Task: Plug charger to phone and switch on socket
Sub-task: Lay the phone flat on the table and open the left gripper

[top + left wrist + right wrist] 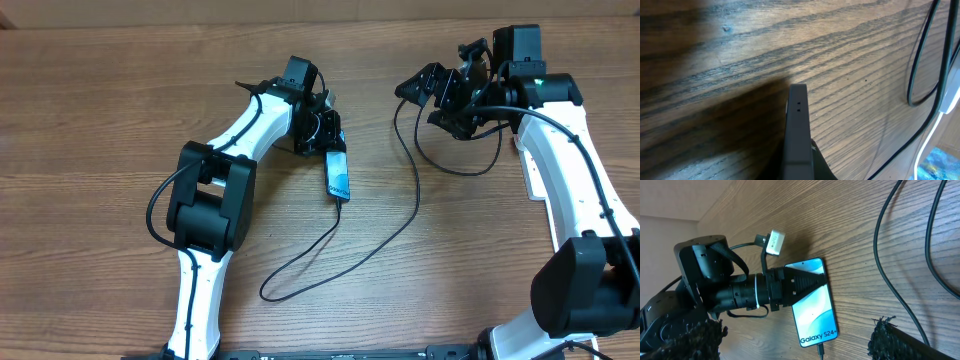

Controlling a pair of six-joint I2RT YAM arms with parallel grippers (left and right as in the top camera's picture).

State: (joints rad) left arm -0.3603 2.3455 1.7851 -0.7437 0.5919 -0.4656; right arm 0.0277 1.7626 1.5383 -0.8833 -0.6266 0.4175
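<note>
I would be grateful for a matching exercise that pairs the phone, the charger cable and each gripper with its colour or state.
Things:
1. phone
2. charger cable
3. left gripper
4. right gripper

Colour or state:
A. open, fingers wide apart
B. thin, black, lying in a long loop
C. shut, its tip over the phone's screen
D. screen lit light blue

Pairs: 1-D, 2-B, 3-C, 4-A.
</note>
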